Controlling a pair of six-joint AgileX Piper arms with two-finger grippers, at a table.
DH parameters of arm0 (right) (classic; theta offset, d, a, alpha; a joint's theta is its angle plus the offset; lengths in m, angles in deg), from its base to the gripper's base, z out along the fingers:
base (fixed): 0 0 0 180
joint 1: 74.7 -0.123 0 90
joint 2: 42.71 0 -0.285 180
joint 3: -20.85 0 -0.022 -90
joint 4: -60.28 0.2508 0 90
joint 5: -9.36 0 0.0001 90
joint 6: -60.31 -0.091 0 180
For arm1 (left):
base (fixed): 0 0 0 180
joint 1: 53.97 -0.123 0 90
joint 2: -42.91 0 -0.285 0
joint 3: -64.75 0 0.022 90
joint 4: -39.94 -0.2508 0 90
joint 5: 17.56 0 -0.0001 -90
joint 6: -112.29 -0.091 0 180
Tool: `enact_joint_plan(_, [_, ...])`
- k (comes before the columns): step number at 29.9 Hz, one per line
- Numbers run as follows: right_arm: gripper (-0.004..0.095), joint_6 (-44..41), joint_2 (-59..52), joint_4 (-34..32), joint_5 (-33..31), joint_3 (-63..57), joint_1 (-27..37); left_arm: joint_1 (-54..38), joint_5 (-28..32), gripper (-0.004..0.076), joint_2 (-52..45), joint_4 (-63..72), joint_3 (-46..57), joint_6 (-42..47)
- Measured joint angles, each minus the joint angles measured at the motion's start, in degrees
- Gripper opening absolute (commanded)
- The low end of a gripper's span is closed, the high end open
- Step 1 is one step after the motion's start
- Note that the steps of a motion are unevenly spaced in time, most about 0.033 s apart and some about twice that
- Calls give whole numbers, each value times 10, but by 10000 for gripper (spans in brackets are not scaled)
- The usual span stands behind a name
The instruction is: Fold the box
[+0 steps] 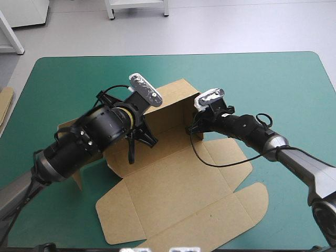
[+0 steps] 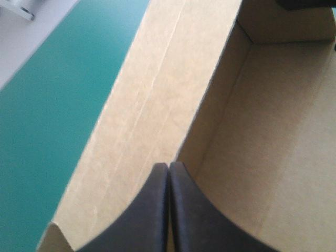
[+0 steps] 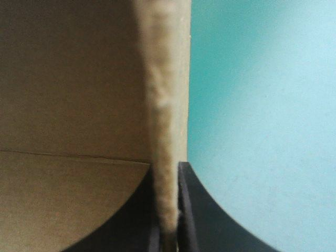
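Note:
The brown box (image 1: pixel 178 189) lies mid-table, its lid and flaps flat toward the near edge. Its back wall (image 1: pixel 170 94) and right side wall (image 1: pixel 193 113) stand raised. My right gripper (image 1: pixel 193 127) is shut on the right wall's edge. In the right wrist view the board edge (image 3: pixel 168 115) runs down between the black fingers of that gripper (image 3: pixel 169 173). My left gripper (image 1: pixel 137 137) is at the box's left part. In the left wrist view it (image 2: pixel 168 167) is all but shut where a raised wall's top edge (image 2: pixel 210 89) meets the fingertips, with the box floor (image 2: pixel 273 147) beside it.
The teal-green cover (image 1: pixel 273 79) lies bare to the right of and behind the box. An edge of more brown board (image 1: pixel 4 102) shows at the table's left edge. A loose flap (image 1: pixel 249 202) reaches toward the near right.

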Motion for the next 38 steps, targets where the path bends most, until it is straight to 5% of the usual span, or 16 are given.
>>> enact_joint_plan(6, [0, -170, -18, -154, -78, 23, 9, -100, -17, -7, -6, 136, -38, -44])
enact_joint_plan(22, [0, -401, -54, -345, -394, 170, 86, -380, -8, -7, -29, 350, -51, -156])
enact_joint_plan(30, [0, -446, -54, -388, -506, 235, 86, -483, 8, -6, -29, 397, -51, -199])
enact_joint_plan(38, [0, -462, -35, -401, -533, 246, 87, -562, 23, -7, -29, 464, -51, -241])
